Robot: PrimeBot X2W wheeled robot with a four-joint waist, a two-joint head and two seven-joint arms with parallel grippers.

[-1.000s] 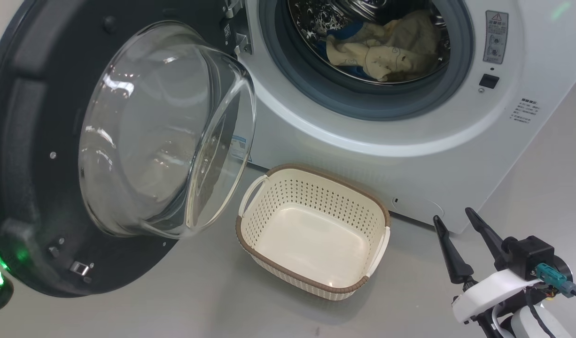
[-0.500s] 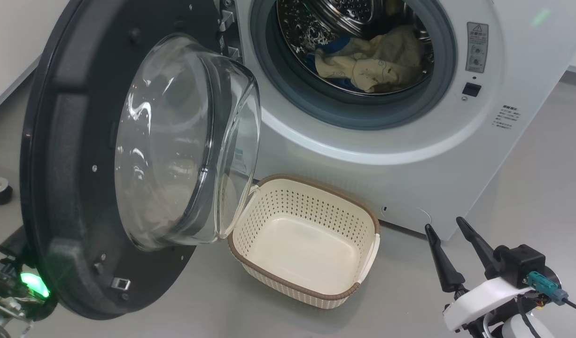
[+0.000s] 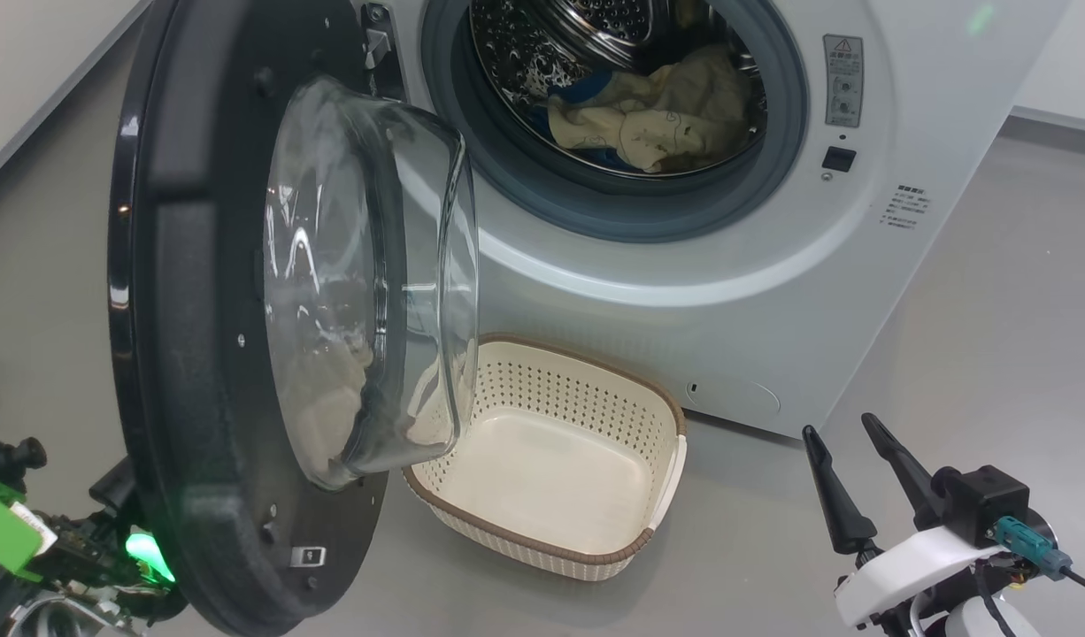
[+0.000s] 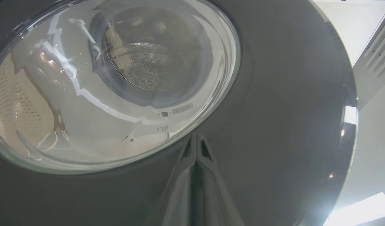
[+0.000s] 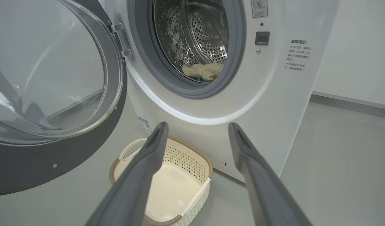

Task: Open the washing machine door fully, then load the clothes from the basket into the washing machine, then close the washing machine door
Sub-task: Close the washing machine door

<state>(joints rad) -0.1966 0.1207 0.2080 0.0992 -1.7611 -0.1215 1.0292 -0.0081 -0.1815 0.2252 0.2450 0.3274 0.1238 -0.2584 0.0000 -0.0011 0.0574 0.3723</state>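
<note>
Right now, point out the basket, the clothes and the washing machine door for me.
basket (image 3: 551,478): head view, bare inner floor.
clothes (image 3: 657,115): head view, cream fold at the middle of the pile.
washing machine door (image 3: 197,354): head view, black inner frame.

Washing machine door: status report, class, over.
Left end effector shut, tips against outer face of round black-rimmed glass door; right end effector open, empty. Door partway open, cream-yellow clothes inside steel drum. Cream perforated plastic basket on floor near door's path.

Smooth grey floor (image 3: 994,292) meets a white wall (image 3: 1082,62) along a grey skirting strip (image 3: 1065,124).
</note>
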